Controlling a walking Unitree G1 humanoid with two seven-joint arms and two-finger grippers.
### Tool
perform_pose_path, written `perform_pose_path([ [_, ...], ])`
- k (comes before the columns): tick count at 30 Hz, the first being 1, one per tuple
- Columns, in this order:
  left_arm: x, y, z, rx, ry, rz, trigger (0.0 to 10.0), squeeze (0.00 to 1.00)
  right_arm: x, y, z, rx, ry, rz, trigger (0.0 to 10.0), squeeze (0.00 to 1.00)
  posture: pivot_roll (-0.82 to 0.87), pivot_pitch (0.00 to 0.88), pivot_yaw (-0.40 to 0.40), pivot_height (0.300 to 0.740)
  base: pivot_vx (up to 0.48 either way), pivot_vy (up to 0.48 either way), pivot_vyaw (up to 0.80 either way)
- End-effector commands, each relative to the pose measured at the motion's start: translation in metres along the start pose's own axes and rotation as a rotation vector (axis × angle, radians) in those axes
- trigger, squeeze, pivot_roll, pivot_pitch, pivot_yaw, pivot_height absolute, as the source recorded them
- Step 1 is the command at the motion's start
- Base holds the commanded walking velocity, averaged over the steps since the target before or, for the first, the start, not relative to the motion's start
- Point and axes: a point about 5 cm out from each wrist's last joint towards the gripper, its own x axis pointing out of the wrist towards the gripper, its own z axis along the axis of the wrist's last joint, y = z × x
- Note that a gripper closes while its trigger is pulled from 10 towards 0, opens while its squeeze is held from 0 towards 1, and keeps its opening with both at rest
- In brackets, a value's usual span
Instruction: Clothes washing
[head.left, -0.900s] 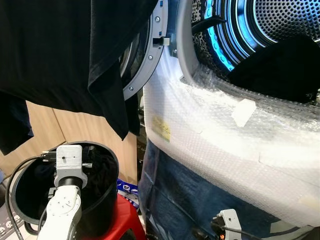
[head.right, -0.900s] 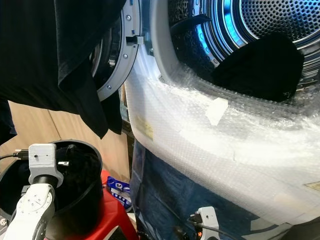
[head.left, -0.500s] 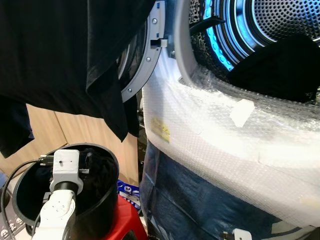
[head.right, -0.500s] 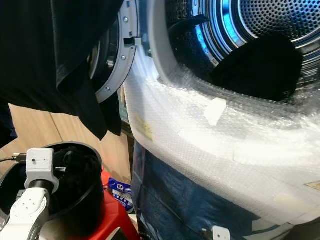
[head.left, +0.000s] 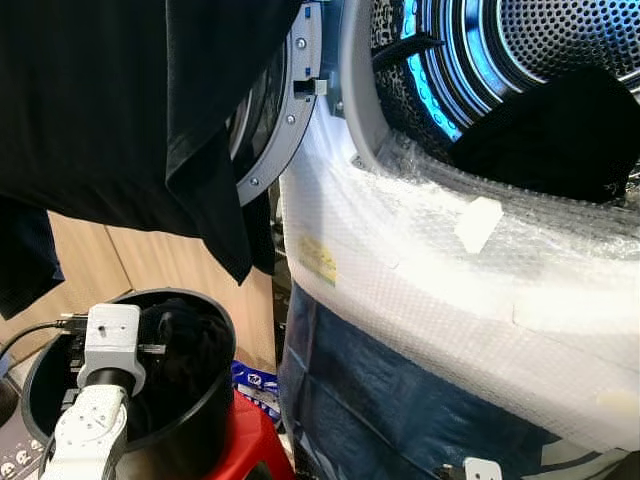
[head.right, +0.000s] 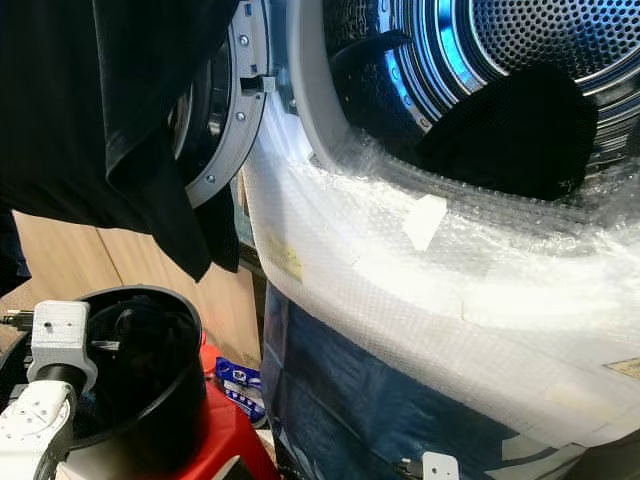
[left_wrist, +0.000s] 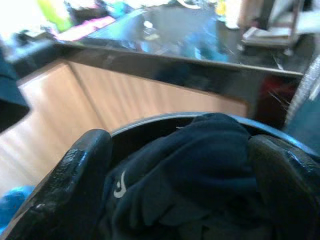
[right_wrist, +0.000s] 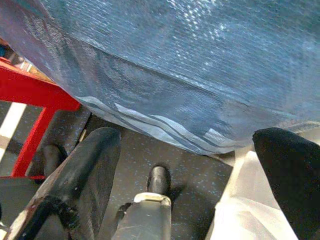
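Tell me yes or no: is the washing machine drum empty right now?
No. A dark garment lies inside the lit drum, just behind the bubble-wrapped lower rim of the opening.

**Both arms drop lower**

The left arm's wrist sits lower and further left over the black bucket than 0.9 s ago. The right arm's wrist has sunk from clear view to the bottom edge below the bubble-wrapped washer front. The whole scene shifts slightly left, so the camera has moved.
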Motion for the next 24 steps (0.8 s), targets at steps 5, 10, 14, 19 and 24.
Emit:
perform_pose_path([
  [5,0.010,0.009,0.012,0.015,-0.050,-0.042,10.0,1.00,0.000,-0.002,-0.006,0.024,0.012,-0.031,10.0,0.00,0.06,0.000,0.007,0.740,0.000,0.000,0.00],
  [10,0.018,0.003,0.018,0.044,-0.074,-0.129,10.0,0.00,-0.001,-0.005,-0.006,0.026,0.011,-0.044,10.0,0.00,0.05,0.000,0.004,0.740,0.000,0.000,0.00],
  [14,0.019,-0.002,0.014,0.072,-0.050,-0.168,10.0,0.00,0.000,-0.006,-0.005,0.025,0.006,-0.047,10.0,0.00,0.05,0.000,0.004,0.740,0.000,0.000,0.00],
  [19,0.015,-0.011,-0.002,0.090,-0.002,-0.231,10.0,0.00,0.000,-0.006,-0.001,0.027,-0.005,-0.047,10.0,0.00,0.04,0.000,0.001,0.740,0.000,0.000,0.00],
  [24,0.013,-0.012,-0.011,0.075,0.034,-0.228,10.0,0.00,0.000,-0.005,-0.002,0.026,-0.006,-0.042,10.0,0.00,0.05,0.000,0.000,0.740,0.000,0.000,0.00],
])
